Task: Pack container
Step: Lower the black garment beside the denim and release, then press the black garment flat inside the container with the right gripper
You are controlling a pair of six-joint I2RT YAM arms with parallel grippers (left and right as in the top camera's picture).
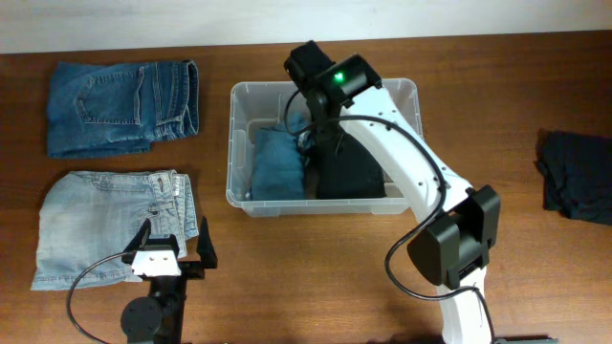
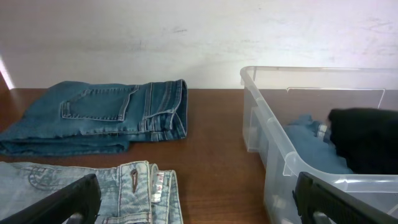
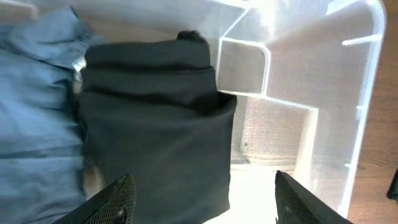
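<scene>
Hanging over the container (image 3: pixel 367 74), the right gripper (image 3: pixel 205 204) is held open and empty, so the folded black garment (image 3: pixel 155 130) just beneath it is left lying beside the blue jeans (image 3: pixel 31 137) (the left gripper (image 2: pixel 199 208), wide open, is parked well aside, empty).

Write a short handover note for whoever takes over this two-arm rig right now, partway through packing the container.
Left fingers: open, empty, by the light jeans.
Right fingers: open, empty, above the black garment in the container.
Done: blue jeans and the black garment lie side by side in the container.
Left: the light jeans, the dark jeans and a dark cloth at the table's right edge lie outside it.
</scene>
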